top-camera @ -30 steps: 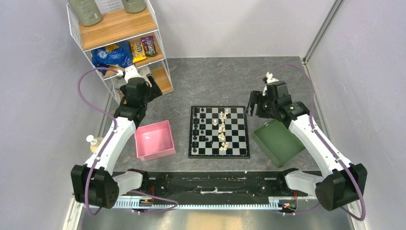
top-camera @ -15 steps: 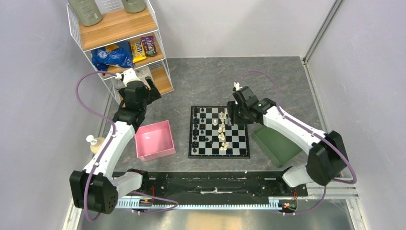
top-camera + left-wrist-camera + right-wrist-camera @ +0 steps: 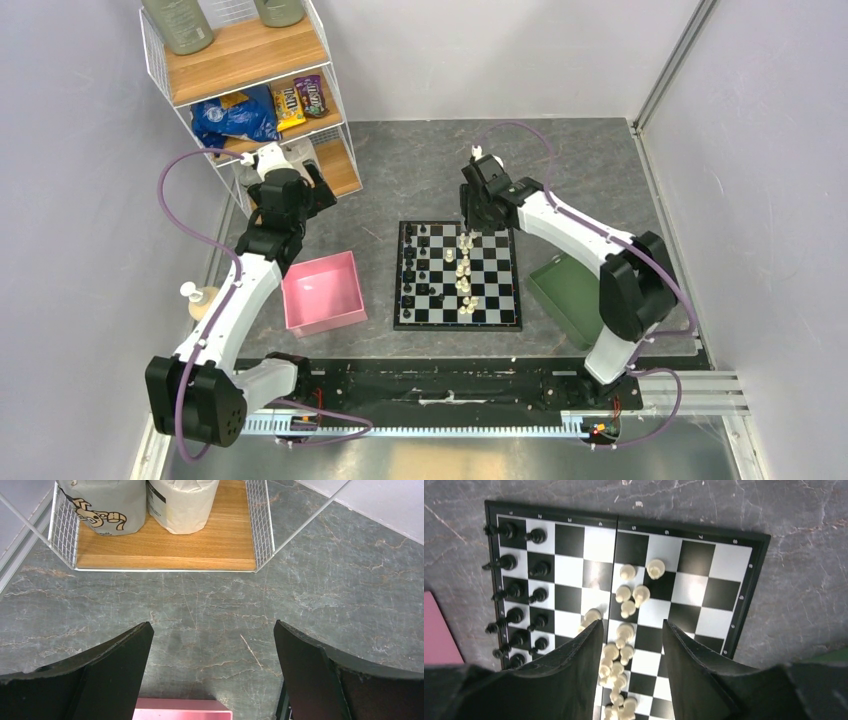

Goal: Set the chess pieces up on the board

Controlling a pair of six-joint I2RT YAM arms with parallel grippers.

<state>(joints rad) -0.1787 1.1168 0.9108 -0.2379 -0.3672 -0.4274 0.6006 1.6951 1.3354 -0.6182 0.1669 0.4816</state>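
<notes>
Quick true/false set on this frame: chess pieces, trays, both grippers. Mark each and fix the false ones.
1. The black pieces stand in two rows along one side of the board. True.
2. The white pieces are lined up along the opposite side. False: they cluster around the board's middle.
3. The left gripper holds a piece. False: it is open and empty, above bare tabletop near the shelf.
4. The pink tray and green tray flank the board. True.
5. The right gripper hangs over the green tray. False: it is above the board, jaws apart.
</notes>
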